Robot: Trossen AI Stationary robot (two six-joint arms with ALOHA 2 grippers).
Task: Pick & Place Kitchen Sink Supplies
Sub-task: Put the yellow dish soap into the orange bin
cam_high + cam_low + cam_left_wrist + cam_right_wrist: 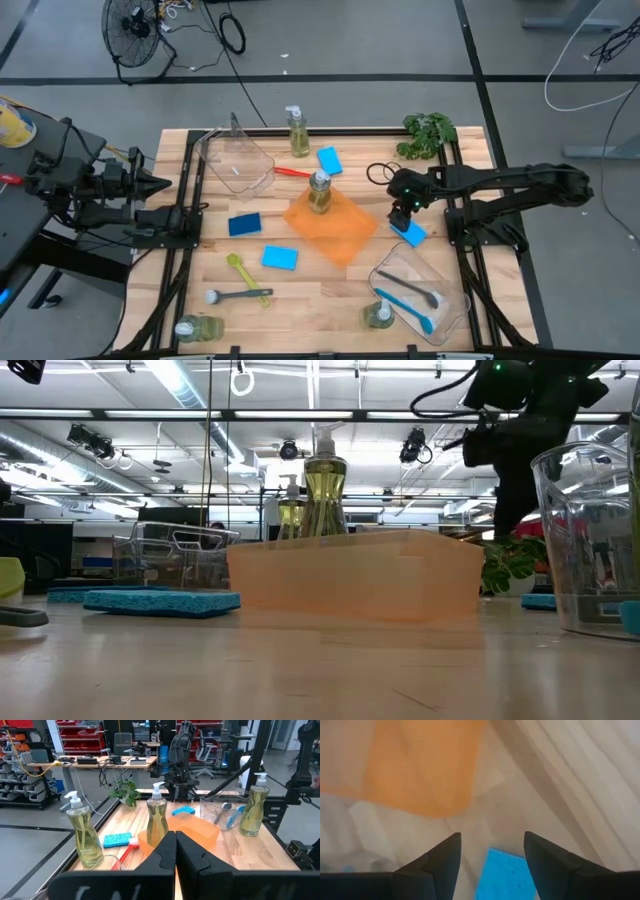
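Blue sponge [507, 875] lies below the right hand's [492, 851] parted, empty fingers.

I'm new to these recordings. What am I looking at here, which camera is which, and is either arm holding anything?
Two dark robot arms work at a wooden table. One picture looks straight down, one sits at tabletop height, and two ride on the arms' wrists.

The left gripper waits at the table's left edge, shut and empty. The right gripper hangs open over a blue sponge, which shows between its fingers in its wrist picture; nothing is held.

In the middle an orange bin holds a soap bottle. More bottles, sponges and brushes lie around, with two clear bins and a plant.
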